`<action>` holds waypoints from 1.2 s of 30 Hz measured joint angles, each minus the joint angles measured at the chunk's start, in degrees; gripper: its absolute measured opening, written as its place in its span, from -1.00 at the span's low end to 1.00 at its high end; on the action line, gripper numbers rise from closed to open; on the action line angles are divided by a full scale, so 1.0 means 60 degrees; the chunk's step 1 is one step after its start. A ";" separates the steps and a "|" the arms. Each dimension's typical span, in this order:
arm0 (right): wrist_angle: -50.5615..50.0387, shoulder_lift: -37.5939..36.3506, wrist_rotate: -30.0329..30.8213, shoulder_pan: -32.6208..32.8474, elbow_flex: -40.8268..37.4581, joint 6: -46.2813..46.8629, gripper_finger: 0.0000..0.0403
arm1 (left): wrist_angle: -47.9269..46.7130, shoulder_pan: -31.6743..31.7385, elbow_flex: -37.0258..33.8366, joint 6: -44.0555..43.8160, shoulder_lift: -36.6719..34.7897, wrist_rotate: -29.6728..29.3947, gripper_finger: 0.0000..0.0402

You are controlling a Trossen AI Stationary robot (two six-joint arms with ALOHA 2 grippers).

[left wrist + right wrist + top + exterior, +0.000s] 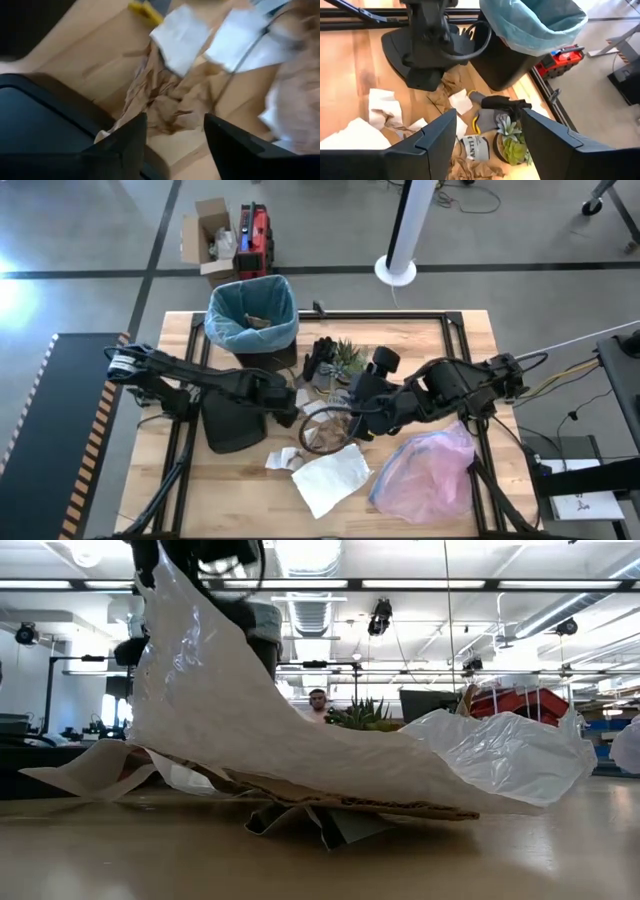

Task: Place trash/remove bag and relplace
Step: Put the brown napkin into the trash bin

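Hovering: my left gripper (175, 135), fingers apart, over crumpled brown paper (165, 95); right gripper (487, 132), also spread, empty, above the potted plant (512, 145).

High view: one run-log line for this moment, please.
left end effector: open over brown paper | right end effector: open | bag: in bin

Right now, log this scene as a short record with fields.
bin: black, lined with the blue bag, at the table's far edge
in bin: one brown paper piece
left gripper: open, over crumpled brown paper
right gripper: open, holding nothing, above the potted plant
white paper sheet: on the table
pink bag: beside the sheet
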 joint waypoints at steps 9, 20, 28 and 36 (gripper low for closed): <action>-0.0049 0.0000 0.0370 0.0082 -0.0004 0.0292 0.05 | -0.0474 0.0672 0.0000 0.0985 0.1207 -0.0012 0.06; -0.0556 0.0000 0.0385 0.0082 -0.0011 0.0305 -0.01 | 0.0659 0.0861 -0.0144 0.1754 0.1968 0.0434 -0.20; -0.1613 0.0000 0.0376 0.0086 -0.0013 0.0440 -0.02 | 0.0764 0.0811 -0.0182 0.1900 0.2012 0.0683 -0.81; -0.1591 -0.0007 0.0039 0.0158 -0.0136 0.0130 -0.07 | 0.0903 0.0607 -0.0182 0.1954 0.1062 0.1058 -0.99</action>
